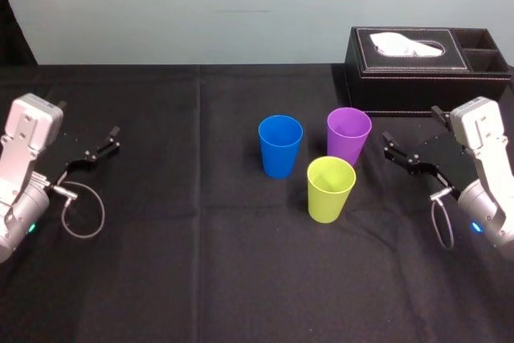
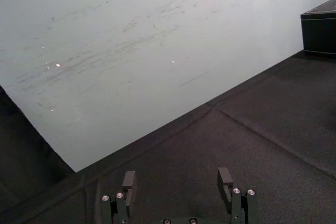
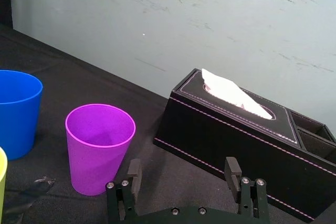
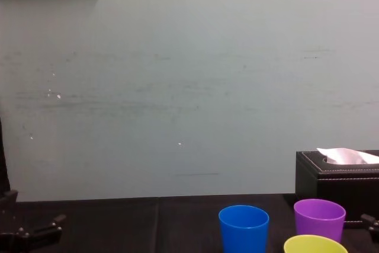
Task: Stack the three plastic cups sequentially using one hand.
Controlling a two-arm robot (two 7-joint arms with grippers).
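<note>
Nothing stacked yet: three cups upright, mouths up, each standing alone on the black worktop (image 1: 201, 263). Near the middle is the blue cup (image 1: 280, 145). To its right, closer to the far edge, is the purple cup (image 1: 348, 136), just in front of the tissue box (image 1: 426, 66) in the far right corner. Nearer the near edge, between those two, is the yellow-green cup (image 1: 331, 189); it is close to purple, and contact cannot be told.

By the right edge, just beside purple, the right gripper (image 3: 182, 177) is held with fingers spread and nothing grasped. By the left edge, well apart from the cups, the left gripper (image 2: 177, 179) is parked, also spread and empty.

Step judged: first pick, probably by the right gripper, being nearest.

- Purple is best taken by the wall just under the rim, with light squeeze only, since thin plastic is likely to flex or slip.
- It should be approached from the open side, so yellow-green and the box are not clipped.
- It should be lifted clear of the other rims, centred over the target mouth, lowered straight and released once seated.
- Tilt is to be avoided, as an off-centre rim could tip the lower cup.
</note>
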